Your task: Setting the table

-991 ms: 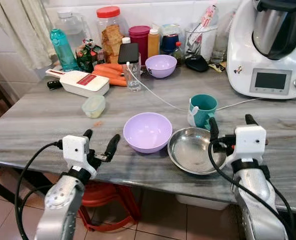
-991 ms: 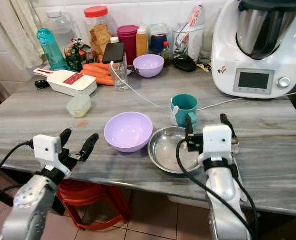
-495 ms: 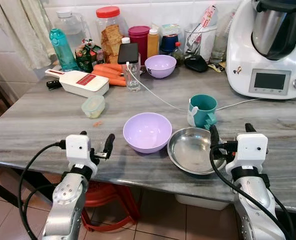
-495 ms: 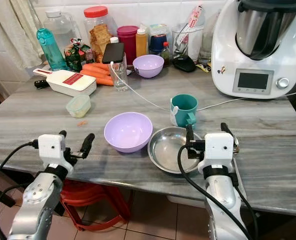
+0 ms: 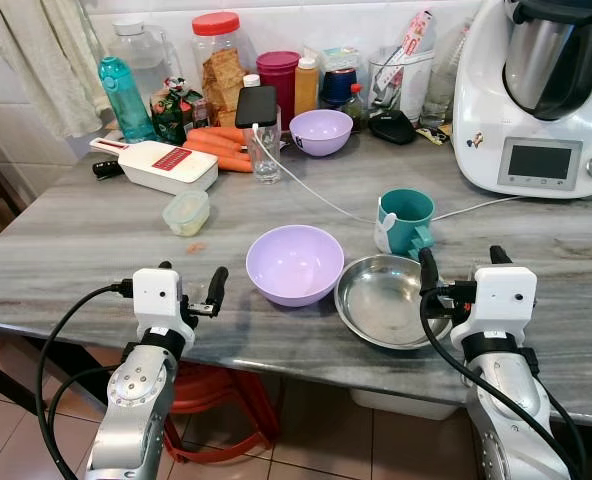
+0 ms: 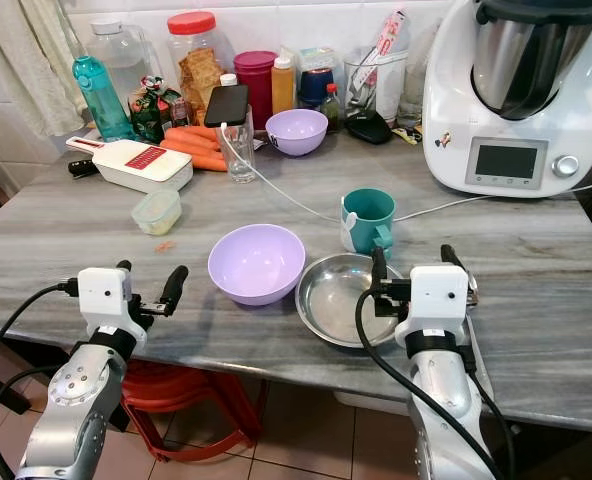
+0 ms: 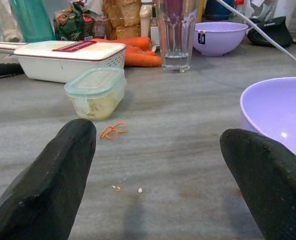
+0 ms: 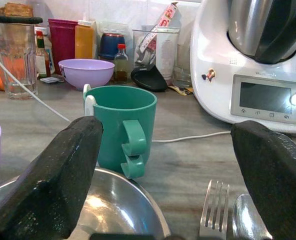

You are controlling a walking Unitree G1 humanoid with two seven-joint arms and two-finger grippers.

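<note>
Though earlier raised, left gripper (image 5: 188,285) lower, bowl (image 5: 295,263) unmoved.

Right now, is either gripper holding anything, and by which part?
Nothing is held. The left gripper is open beside the purple bowl; the right gripper is open beside the steel bowl.

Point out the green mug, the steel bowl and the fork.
green mug (image 5: 407,215), left eye view, on its outer wall.
steel bowl (image 5: 381,300), left eye view, on its inner bottom.
fork (image 8: 213,210), right wrist view, on its tines.
</note>
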